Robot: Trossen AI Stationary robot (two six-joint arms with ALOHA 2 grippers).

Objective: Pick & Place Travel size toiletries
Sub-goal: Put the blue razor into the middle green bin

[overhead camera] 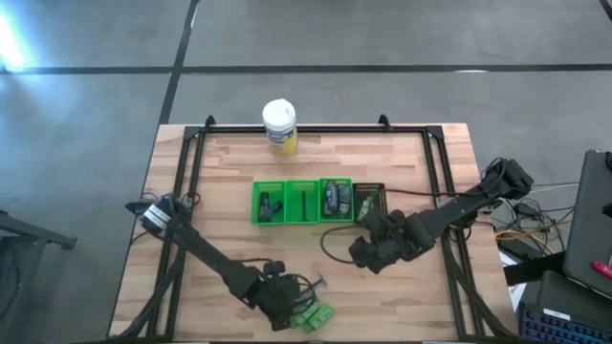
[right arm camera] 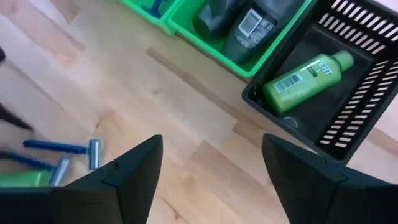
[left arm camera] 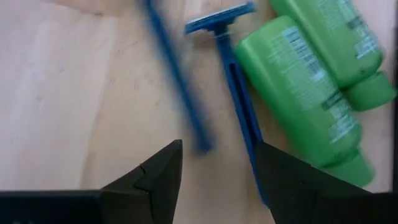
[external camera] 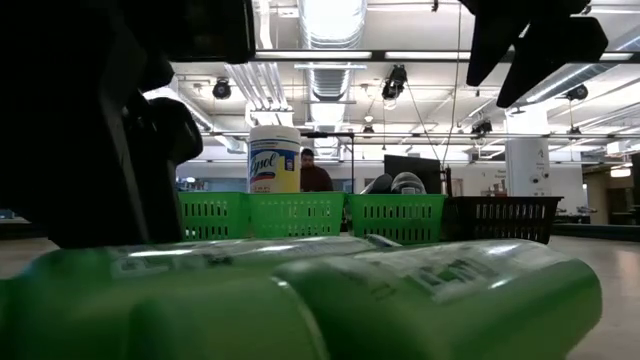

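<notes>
Two bright green bottles [left arm camera: 305,87] lie side by side on the table near its near edge [overhead camera: 312,316], filling the foreground of the low view [external camera: 400,300]. Two blue razors [left arm camera: 233,81] lie beside them. My left gripper [left arm camera: 217,171] is open and hovers over the razors' handle ends [overhead camera: 285,304]. My right gripper [right arm camera: 214,168] is open above the bare table [overhead camera: 371,250], just near of the black basket [right arm camera: 348,134]. That basket holds one green bottle [right arm camera: 308,78]. Dark grey bottles [right arm camera: 245,25] lie in a green tray compartment.
A row of green tray compartments [overhead camera: 301,202] with the black basket [overhead camera: 371,199] at its right end sits mid-table. A white-lidded jar with a yellow label [overhead camera: 279,127] stands at the far edge. A person [external camera: 312,172] shows in the room beyond. Bare wood lies left of the trays.
</notes>
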